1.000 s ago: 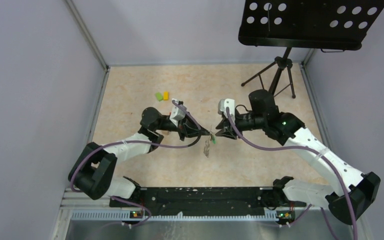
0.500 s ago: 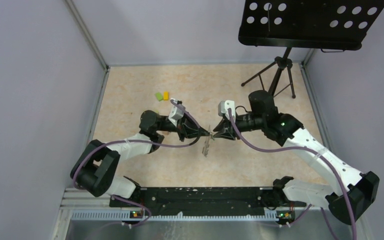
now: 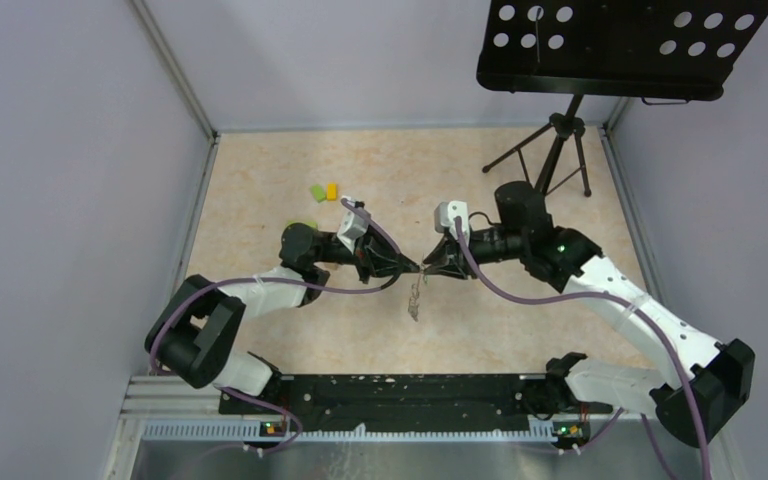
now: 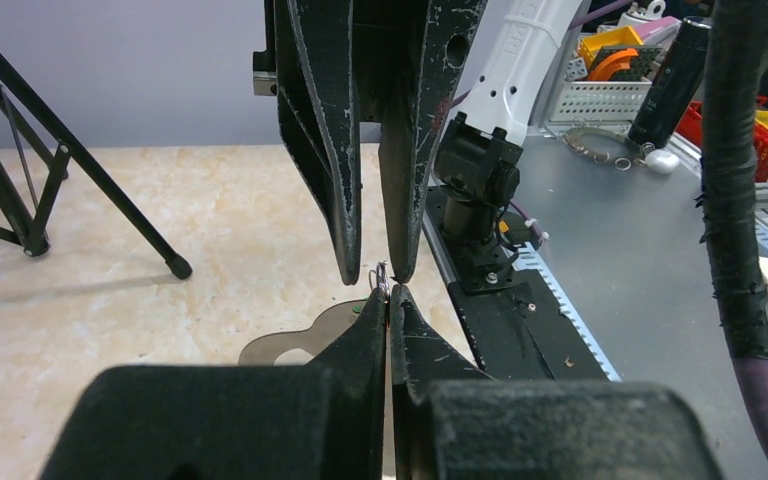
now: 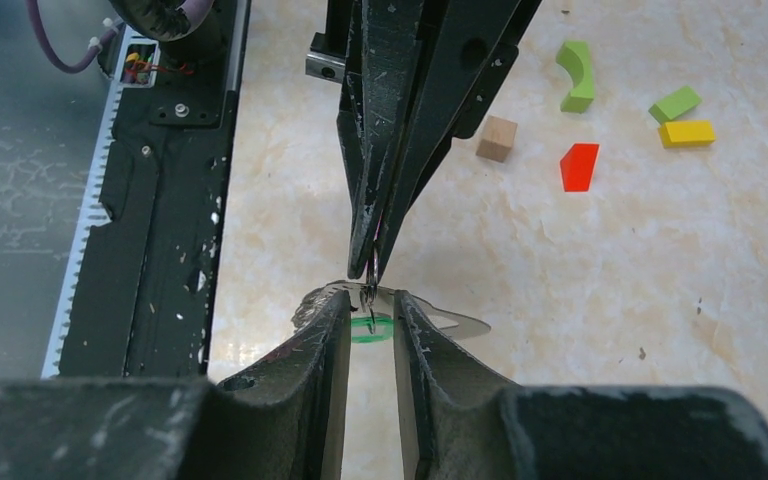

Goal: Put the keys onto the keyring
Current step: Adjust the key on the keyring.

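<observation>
Over beige table, keys dangle from left fingers facing right fingers.

A black music stand is set at the beige table's far right; a green block and a yellow block are laid side by side.

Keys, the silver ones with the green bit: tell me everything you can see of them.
The flat silver-grey metal keys hang in a small bunch from a thin wire keyring pinched in the shut left end effector. Among them sits a small bright green plastic ring. Blades splay to both sides. The right end effector has its fingers apart around the bunch's top. From above they trail from the meeting tips toward the arm bases.
</observation>
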